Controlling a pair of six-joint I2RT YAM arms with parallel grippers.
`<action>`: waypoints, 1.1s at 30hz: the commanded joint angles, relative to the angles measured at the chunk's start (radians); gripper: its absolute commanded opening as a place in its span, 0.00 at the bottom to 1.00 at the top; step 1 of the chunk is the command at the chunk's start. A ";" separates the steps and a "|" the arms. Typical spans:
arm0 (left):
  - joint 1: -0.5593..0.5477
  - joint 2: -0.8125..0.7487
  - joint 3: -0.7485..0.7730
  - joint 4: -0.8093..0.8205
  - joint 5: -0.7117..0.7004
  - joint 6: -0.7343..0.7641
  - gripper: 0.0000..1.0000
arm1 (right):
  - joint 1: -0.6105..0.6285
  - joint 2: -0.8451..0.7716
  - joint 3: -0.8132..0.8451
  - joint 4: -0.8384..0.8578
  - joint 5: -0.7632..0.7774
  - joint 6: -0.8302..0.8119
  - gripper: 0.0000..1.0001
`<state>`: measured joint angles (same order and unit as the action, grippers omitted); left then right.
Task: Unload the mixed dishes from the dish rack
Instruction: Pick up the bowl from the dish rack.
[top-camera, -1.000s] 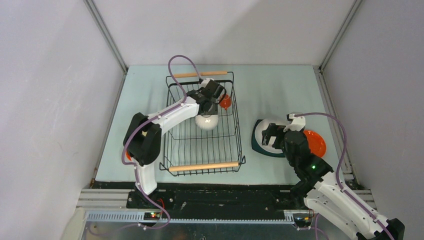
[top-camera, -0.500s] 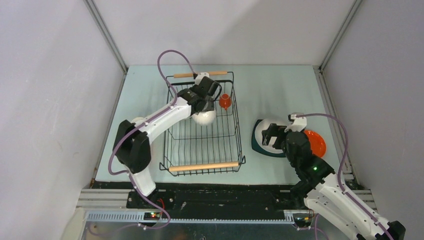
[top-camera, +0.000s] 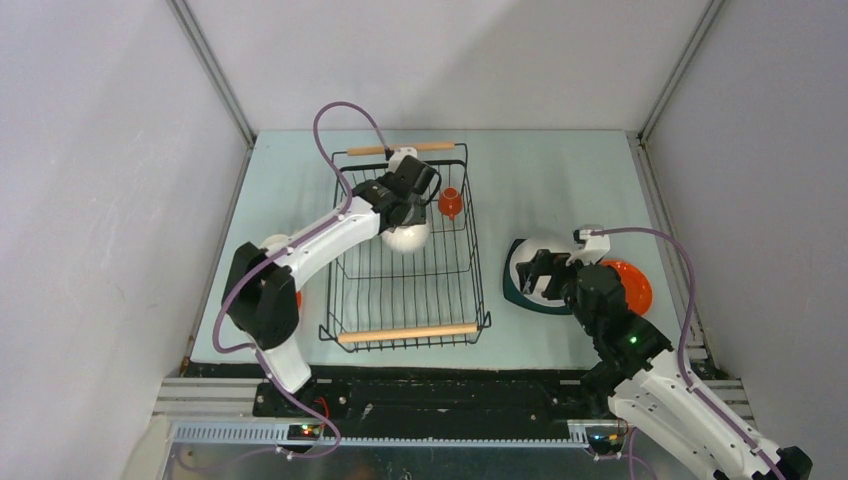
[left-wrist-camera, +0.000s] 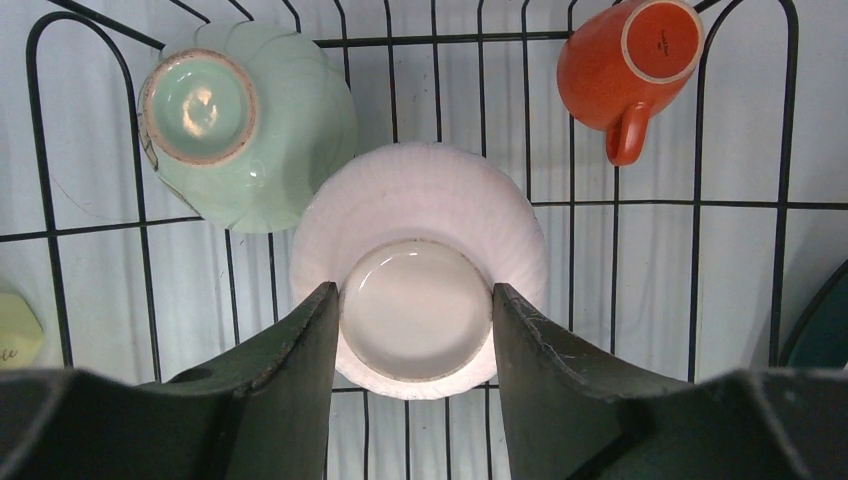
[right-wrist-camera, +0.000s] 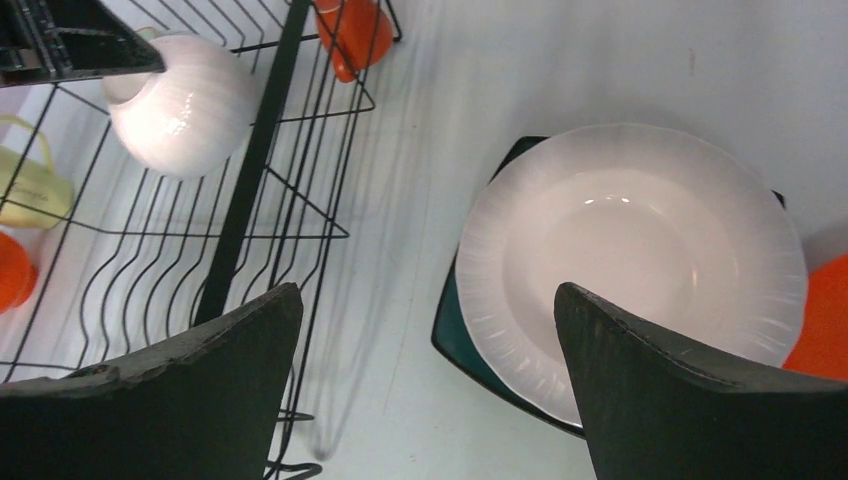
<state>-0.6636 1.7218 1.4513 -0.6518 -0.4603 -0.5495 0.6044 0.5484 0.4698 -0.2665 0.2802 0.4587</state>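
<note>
**Left gripper** (left-wrist-camera: 416, 315): jaws stood at a moderate width, closed on the raised foot ring of the ribbed white bowl (left-wrist-camera: 418, 200). One finger (left-wrist-camera: 290, 370) lay against each side of the ring. The bowl was upside down inside the dish rack (top-camera: 408, 333), in its far half. The rack stood on the pale table (top-camera: 560, 170).

**Around the held bowl:**
- A pale green bowl (left-wrist-camera: 250, 130), also inverted, lay just beside it on the far left. Their rims were touching or very nearly so; the wrist view did not settle which.
- An orange cup (left-wrist-camera: 620, 60) lay tipped in the far right corner of the rack, base showing and handle pointing back toward the gripper. It was apart from the white bowl.
- A pale yellow mug (right-wrist-camera: 30, 185) sat off to the left of the held bowl. Whether it stood inside the rack's left wall or just outside could not be told.
- An orange dish (right-wrist-camera: 8, 270) showed near the mug, mostly cut off by the frame edge.
- The rack's upright wires rose on all sides of the held bowl.

**Right gripper** (right-wrist-camera: 425, 300): jaws were spread wide and held nothing, hovering over the table to the right of the rack.
- Below it, a shallow white bowl (right-wrist-camera: 640, 250) sat upright on the dark teal square plate (right-wrist-camera: 450, 325).
- The orange plate (right-wrist-camera: 825, 320) lay just beside that pair on the right.
- The rack's right wall stood between this stack and the dishes inside the rack.
</note>
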 joint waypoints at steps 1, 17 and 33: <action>-0.001 -0.076 0.001 0.064 -0.012 0.020 0.02 | -0.005 0.000 0.008 0.077 -0.090 -0.017 1.00; -0.002 -0.210 -0.067 0.120 0.002 0.010 0.00 | -0.005 0.206 0.130 0.361 -0.417 0.098 0.99; -0.002 -0.553 -0.289 0.338 0.078 -0.066 0.00 | -0.014 0.346 0.181 0.572 -0.416 0.402 0.99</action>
<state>-0.6636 1.2846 1.1900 -0.4786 -0.4114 -0.5800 0.5961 0.8780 0.6071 0.1829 -0.1318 0.7719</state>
